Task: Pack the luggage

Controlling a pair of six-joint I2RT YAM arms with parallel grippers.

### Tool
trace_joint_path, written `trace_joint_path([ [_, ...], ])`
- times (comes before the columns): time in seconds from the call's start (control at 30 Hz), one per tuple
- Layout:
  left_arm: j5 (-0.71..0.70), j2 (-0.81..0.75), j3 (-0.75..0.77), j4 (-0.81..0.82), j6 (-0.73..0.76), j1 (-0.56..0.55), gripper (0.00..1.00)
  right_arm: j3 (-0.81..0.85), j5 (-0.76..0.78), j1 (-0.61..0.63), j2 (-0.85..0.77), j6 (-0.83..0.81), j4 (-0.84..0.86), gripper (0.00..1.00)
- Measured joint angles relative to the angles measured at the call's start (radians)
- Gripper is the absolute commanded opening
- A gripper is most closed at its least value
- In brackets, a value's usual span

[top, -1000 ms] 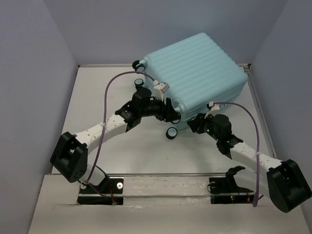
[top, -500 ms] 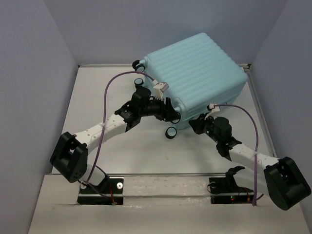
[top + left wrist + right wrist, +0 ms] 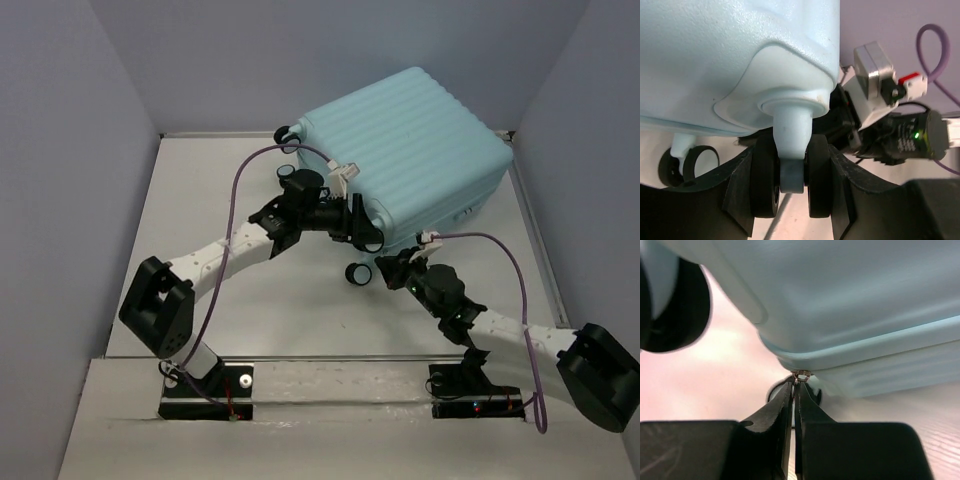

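Luggage closed, ribbed shell up; lying skewed at far right of table, close to right wall, wheel end facing left. Left gripper at near-left corner of luggage; in left wrist view, fingers on either side of twin black spinner wheel, pressed to both faces, clamped on it; pale blue wheel stem running up into shell corner. Second wheel further left in same view, not held. Right gripper low at near edge of luggage, just beside left gripper; fingers closed together, pinching small metal zipper pull at tips, right under shell seam. Blurred black wheel at top left of right wrist view; cannot tell whether it touches table. Purple cables looping over both arms.
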Motion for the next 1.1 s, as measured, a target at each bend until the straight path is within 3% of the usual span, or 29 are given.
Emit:
trace_joint_path([
  [0.23,0.039,0.159,0.246,-0.13,-0.115,-0.089,0.06,-0.016,0.308,0.178,0.057,0.051,0.169,0.07],
  [0.4,-0.043,0.174,0.262,-0.113,-0.187,-0.125,0.06,-0.014,0.473,0.212,0.222,0.103,0.406,0.07],
  [0.47,-0.128,0.174,0.259,-0.074,-0.204,-0.161,0.07,-0.006,0.535,0.217,0.301,0.115,0.495,0.07],
  [0.53,-0.215,0.174,0.246,-0.031,-0.202,-0.19,0.17,0.008,0.632,0.227,0.4,0.133,0.611,0.07],
  [0.7,-0.443,0.179,0.198,0.109,-0.181,-0.271,0.18,0.078,0.888,0.261,0.569,0.237,0.776,0.07],
  [0.73,-0.482,0.19,0.196,0.147,-0.183,-0.292,0.22,0.09,0.931,0.264,0.588,0.26,0.797,0.07],
  [0.77,-0.524,0.209,0.196,0.202,-0.189,-0.313,0.42,0.104,0.962,0.265,0.603,0.281,0.813,0.07],
  [0.83,-0.571,0.244,0.197,0.297,-0.216,-0.34,0.66,0.153,1.006,0.268,0.634,0.295,0.845,0.07],
  [0.87,-0.592,0.26,0.197,0.338,-0.24,-0.348,0.86,0.174,1.042,0.27,0.641,0.305,0.851,0.07],
  [0.9,-0.596,0.264,0.197,0.352,-0.258,-0.351,0.94,0.181,1.059,0.27,0.642,0.304,0.853,0.07],
  [0.93,-0.597,0.264,0.197,0.357,-0.262,-0.354,0.99,0.18,1.062,0.271,0.64,0.302,0.851,0.07],
  [1.1,-0.591,0.196,0.197,0.275,-0.2,-0.373,0.99,0.055,0.933,0.3,0.524,0.27,0.782,0.07],
])
